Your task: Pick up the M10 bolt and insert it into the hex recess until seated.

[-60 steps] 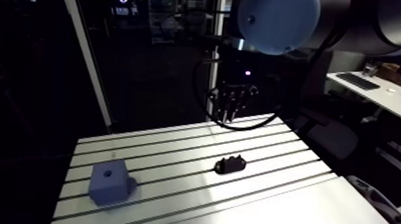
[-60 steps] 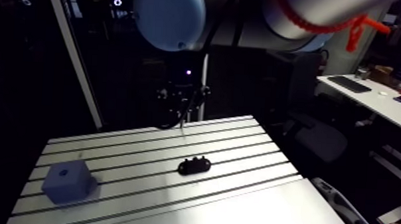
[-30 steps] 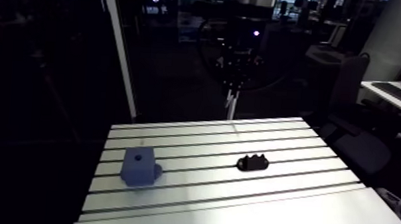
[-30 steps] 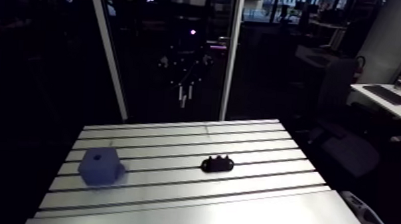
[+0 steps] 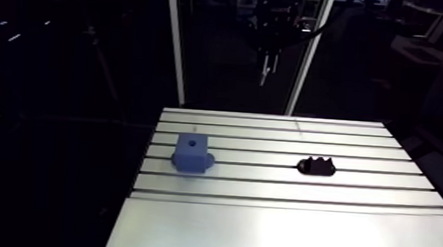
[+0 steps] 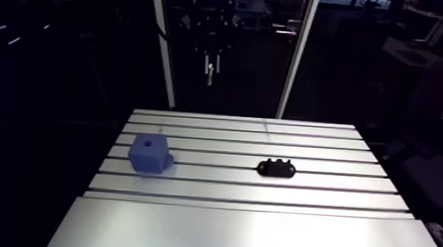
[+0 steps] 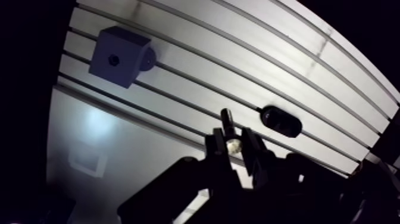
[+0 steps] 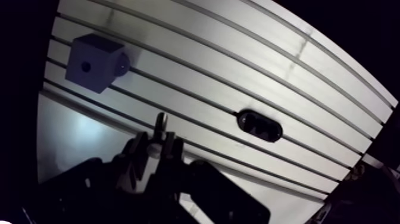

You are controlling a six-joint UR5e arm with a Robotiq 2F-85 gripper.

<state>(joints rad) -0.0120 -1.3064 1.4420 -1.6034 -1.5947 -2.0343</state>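
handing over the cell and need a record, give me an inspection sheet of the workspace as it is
surface: slotted aluminium table, flat, under light.
job's things: bolt held in the gripper, shank pointing out past the fingertips; blue block standing on the table, the hole in its top face empty.
clutter: small black oblong piece lying on the table, apart from the block.
gripper: gripper shut on the bolt, high above the table, well off to the side of the block.
cables: black cable by the arm, above the table.
surroundings: glass partitions and desks beyond the table.
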